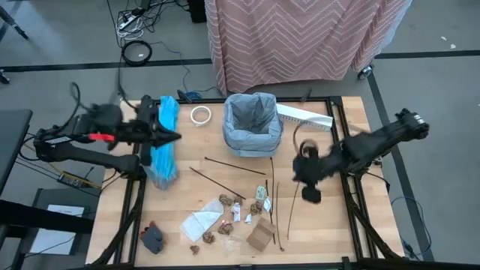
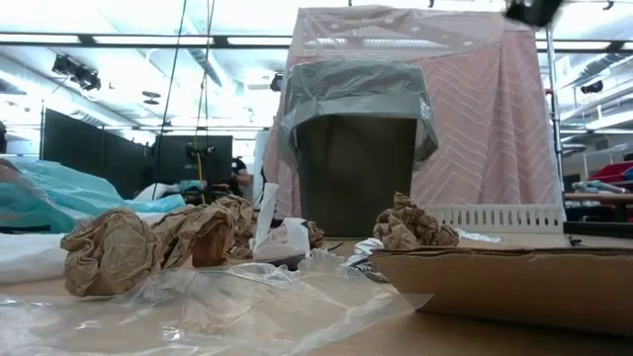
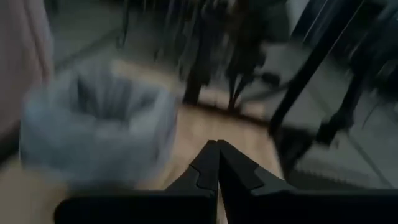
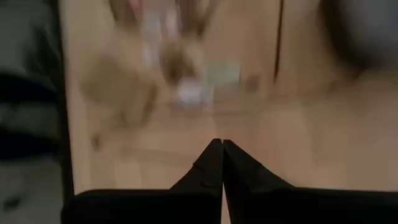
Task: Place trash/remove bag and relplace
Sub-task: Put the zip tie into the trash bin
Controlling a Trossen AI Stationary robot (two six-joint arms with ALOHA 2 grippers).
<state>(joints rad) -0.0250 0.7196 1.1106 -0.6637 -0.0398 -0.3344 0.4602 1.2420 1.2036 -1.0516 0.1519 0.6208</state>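
While the trash (image 1: 240, 214) lies scattered at six o'clock of the grey-lined bin (image 1: 253, 124), we see the left gripper (image 1: 174, 137) and right gripper (image 1: 306, 191) pinched together, apparently empty; collecting litter comes next.

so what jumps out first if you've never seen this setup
The bin lined with a grey bag stands at the table's far middle. Litter lies scattered across the near half: brown paper wads, dark sticks, a cardboard scrap. A turquoise bag lies left, under the left claw.
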